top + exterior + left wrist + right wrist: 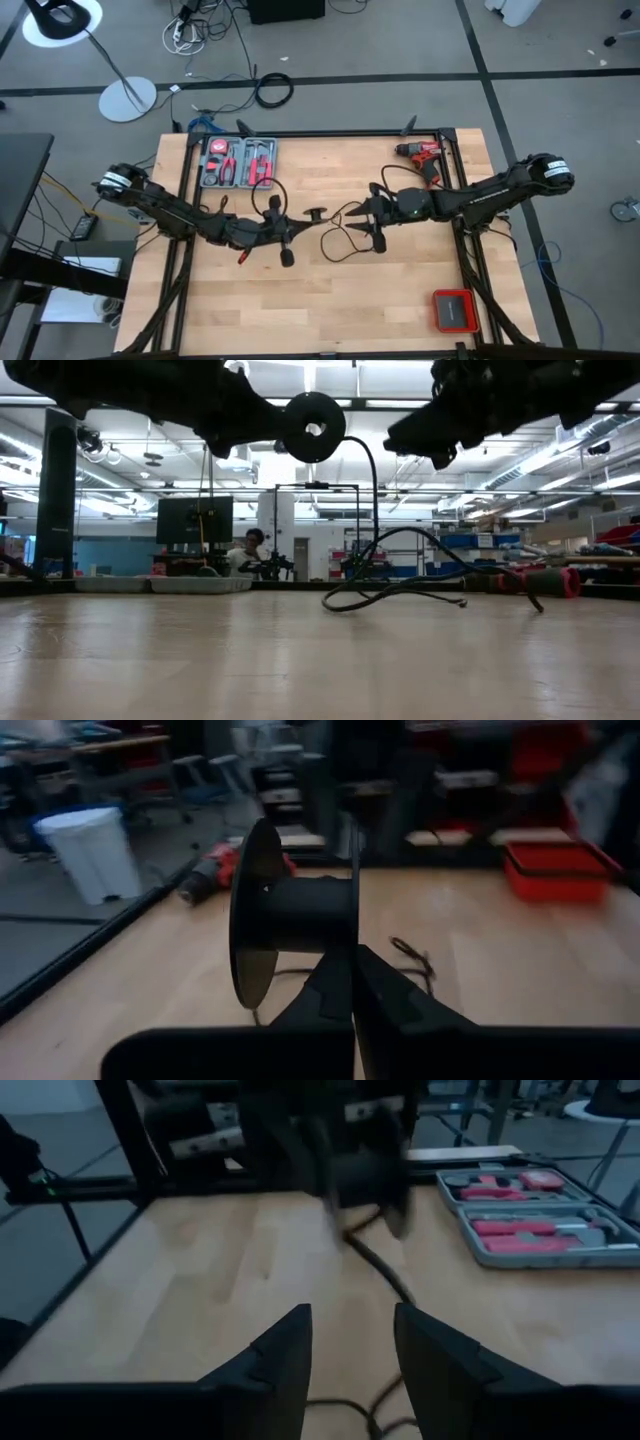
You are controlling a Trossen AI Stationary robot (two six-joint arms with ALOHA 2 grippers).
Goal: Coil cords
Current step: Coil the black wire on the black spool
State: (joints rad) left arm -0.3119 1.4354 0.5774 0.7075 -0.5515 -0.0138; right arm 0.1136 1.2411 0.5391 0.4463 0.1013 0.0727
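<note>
Left tool (300, 220) clenched on a black spool (316, 213) above mid-bench; right tool (365, 213) released just beyond it, over the cord (338, 236).

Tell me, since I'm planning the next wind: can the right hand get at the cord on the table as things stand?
Probably yes. The right hand is open, holds nothing and hovers right over the cord lying loose on the bare wood. The left hand, shut on the spool, stays off to one side.

Left gripper (300, 222) clamped — right gripper (362, 222) spread, both mid-table.
</note>
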